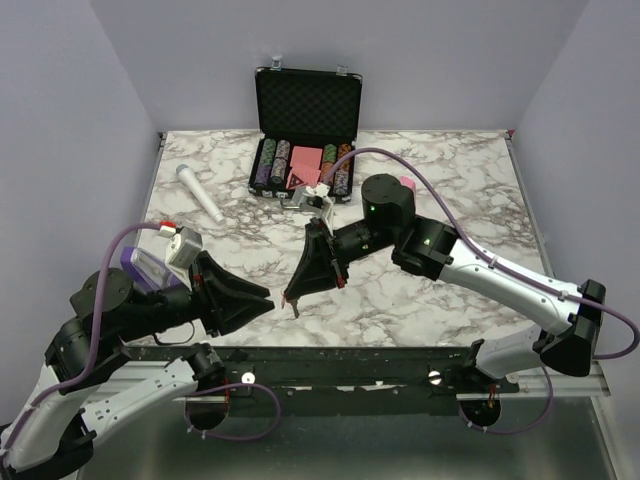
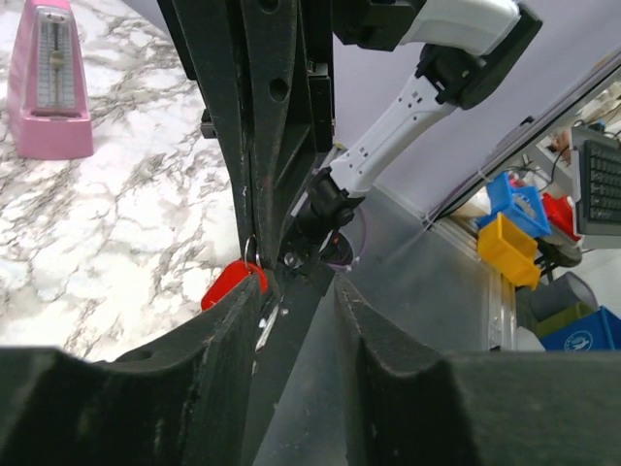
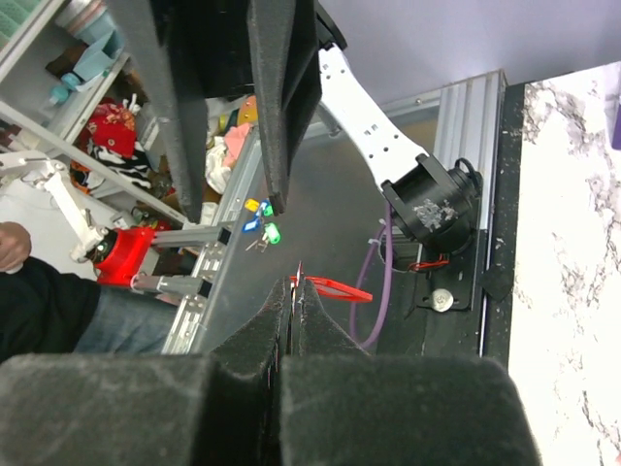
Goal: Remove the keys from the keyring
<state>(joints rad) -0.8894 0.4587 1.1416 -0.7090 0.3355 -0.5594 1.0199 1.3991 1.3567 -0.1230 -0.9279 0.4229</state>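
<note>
My right gripper (image 1: 293, 297) hangs high over the table, pointing almost level to the left. It is shut on the keyring, a thin red oval loop (image 3: 335, 288), which sticks out sideways from the tips (image 3: 296, 296). A thin silver-grey sliver, the keys (image 3: 300, 274), shows between the pads. In the left wrist view the red keyring (image 2: 231, 282) hangs at the right gripper's tip, with a small silver ring (image 2: 250, 249) above it. My left gripper (image 1: 268, 302) is open, its jaws (image 2: 299, 291) just short of the right gripper's tip, the left finger (image 2: 243, 320) beside the red tag.
An open black case (image 1: 307, 100) with poker chips and pink cards stands at the back. A white microphone (image 1: 200, 195) lies at the back left. A pink metronome (image 2: 49, 87) stands behind the right arm. A purple-white device (image 1: 150, 268) lies by the left arm.
</note>
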